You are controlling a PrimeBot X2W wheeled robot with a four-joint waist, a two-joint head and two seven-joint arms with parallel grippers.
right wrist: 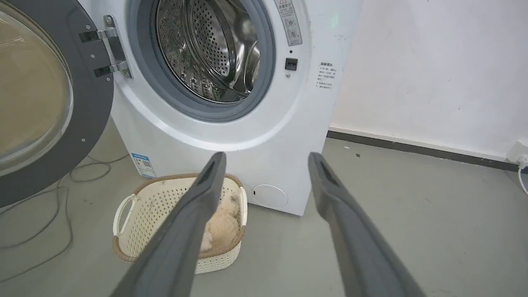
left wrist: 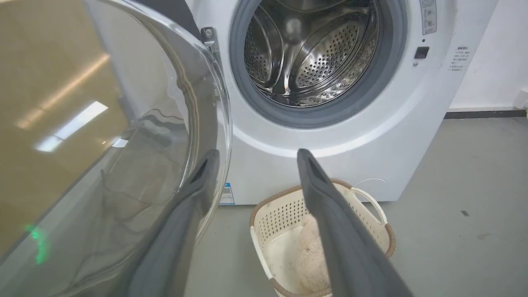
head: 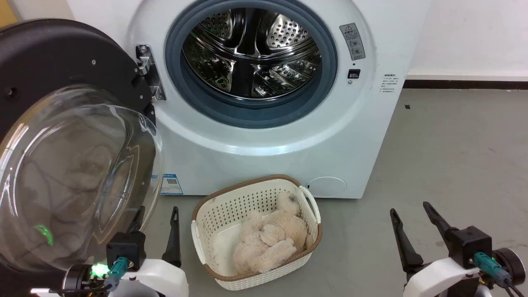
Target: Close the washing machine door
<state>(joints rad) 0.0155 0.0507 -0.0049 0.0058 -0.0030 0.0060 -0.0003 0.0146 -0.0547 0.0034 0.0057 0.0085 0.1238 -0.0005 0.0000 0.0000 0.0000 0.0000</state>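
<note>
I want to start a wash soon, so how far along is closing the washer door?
Nothing done yet: the door stands wide open, drum exposed. In hand: the left gripper, open, sits by the door's glass. The right gripper is open, apart. Remaining: swing the door shut.

Left gripper [head: 157,210] spread, low; right gripper [head: 409,207] spread

Bright, even light, soft shadows. Lamp glare streaks clear glass of round black-rimmed washing machine door [left wrist: 74,128]; perforated steel drum [head: 251,53] sparkles. Wrist views bow at edges.
</note>
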